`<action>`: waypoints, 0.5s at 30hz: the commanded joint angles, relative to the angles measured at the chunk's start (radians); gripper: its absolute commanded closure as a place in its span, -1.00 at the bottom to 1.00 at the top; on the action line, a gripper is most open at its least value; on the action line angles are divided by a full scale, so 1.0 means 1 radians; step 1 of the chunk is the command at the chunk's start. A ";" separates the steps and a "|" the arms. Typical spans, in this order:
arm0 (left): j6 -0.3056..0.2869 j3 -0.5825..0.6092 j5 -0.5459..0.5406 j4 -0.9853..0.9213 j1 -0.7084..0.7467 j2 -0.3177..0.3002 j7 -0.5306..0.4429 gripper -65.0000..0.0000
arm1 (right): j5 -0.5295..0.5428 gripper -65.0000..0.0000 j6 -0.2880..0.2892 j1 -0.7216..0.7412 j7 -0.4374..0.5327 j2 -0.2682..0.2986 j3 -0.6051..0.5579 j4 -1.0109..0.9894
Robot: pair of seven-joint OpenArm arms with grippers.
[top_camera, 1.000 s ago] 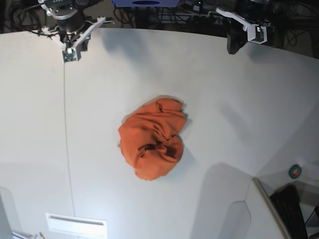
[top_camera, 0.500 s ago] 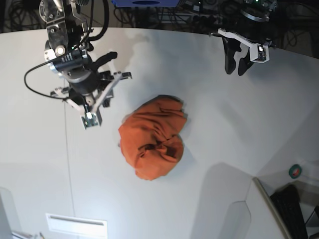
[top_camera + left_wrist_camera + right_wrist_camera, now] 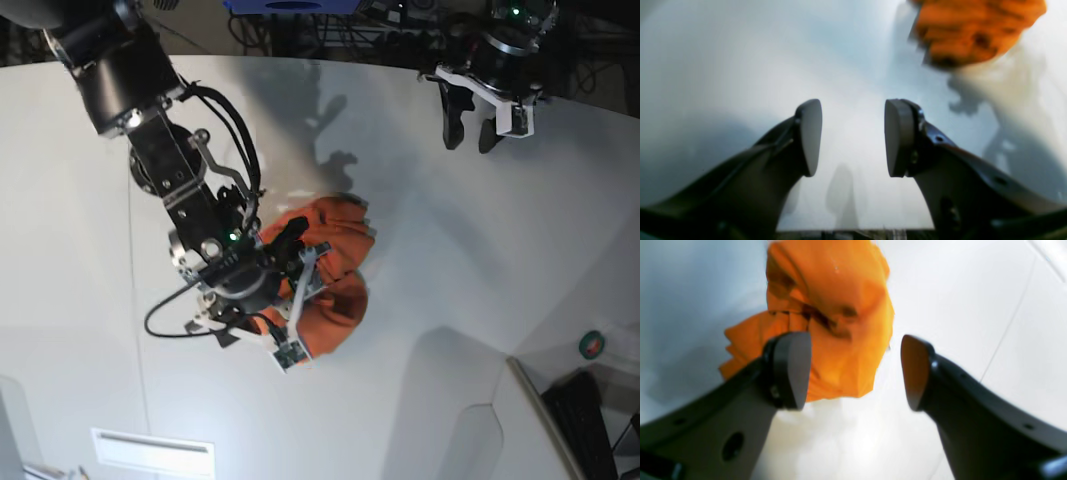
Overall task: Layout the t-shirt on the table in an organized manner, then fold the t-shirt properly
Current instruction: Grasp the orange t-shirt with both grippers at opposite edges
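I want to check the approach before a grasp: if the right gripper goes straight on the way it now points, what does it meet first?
Probably the crumpled t-shirt: it lies just ahead of the open right gripper, mostly toward one finger. Depth is unclear.

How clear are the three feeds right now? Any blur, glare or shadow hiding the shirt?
Left wrist view: heavy blur, the t-shirt is a smeared orange patch at the top right, and soft shadows cross the table. Right wrist view: shirt soft but readable, with bright glare on the table below it. Base view: sharpest, though the right arm covers the shirt's left part and casts shadows behind it.
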 commanded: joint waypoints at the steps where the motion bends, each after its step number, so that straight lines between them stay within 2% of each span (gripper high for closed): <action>1: -0.002 -0.006 0.003 0.017 -0.038 -0.004 0.019 0.11 | -0.004 -0.24 0.000 0.053 0.022 -0.021 -0.019 -0.016; 4: -0.002 -0.026 0.003 0.031 -0.140 0.037 0.180 0.19 | -0.004 -0.25 0.000 0.130 0.022 -0.056 -0.036 -0.107; 6: -0.002 -0.065 0.003 0.045 -0.189 0.089 0.240 0.31 | -0.004 -0.26 0.001 0.169 0.025 -0.078 -0.036 -0.163; 8: -0.005 -0.127 0.004 0.046 -0.227 0.140 0.274 0.47 | -0.004 -0.26 0.001 0.212 0.053 -0.096 -0.036 -0.235; 10: -0.007 -0.170 0.004 0.045 -0.255 0.160 0.298 0.60 | -0.004 -0.26 0.001 0.248 0.094 -0.115 -0.031 -0.323; 15: -0.007 -0.214 0.007 0.042 -0.261 0.157 0.334 0.68 | -0.002 -0.27 0.001 0.318 0.180 -0.148 -0.036 -0.544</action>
